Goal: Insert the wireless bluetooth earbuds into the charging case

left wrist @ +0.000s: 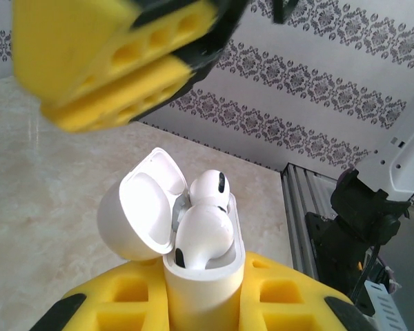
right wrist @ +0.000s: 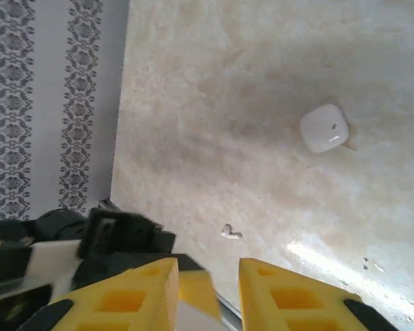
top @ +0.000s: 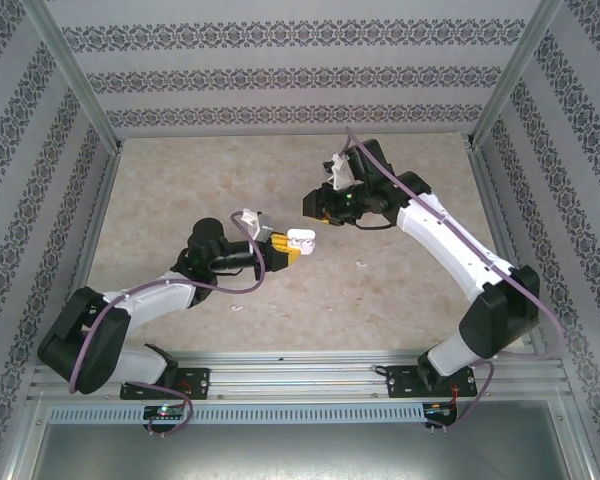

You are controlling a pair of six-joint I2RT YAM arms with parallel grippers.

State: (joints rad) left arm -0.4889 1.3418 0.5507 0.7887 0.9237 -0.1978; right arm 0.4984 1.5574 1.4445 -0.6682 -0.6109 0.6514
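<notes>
Marbled tabletop (top: 180,180) below; my left claw (top: 291,247) clamps the charging case (left wrist: 203,289), lid (left wrist: 134,214) open, two earbuds (left wrist: 205,231) sitting in its wells, front one looking proud. Right claw (right wrist: 208,276) hangs near the case, fingers apart, empty. Next, I'd say, press it home.

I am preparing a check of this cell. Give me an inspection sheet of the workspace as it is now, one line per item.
Surface: beige marbled tabletop.
Job's things: charging case open, lid tilted back, held off the table; two earbuds stand in it, heads protruding; tiny white bits loose on the table, perhaps further earbuds.
Clutter: second white case, closed, lying on the table.
Grippers: left gripper shut on the charging case; right gripper open, above the table.
Cables: purple cable loops along each arm.
Surroundings: patterned walls, metal frame posts.
</notes>
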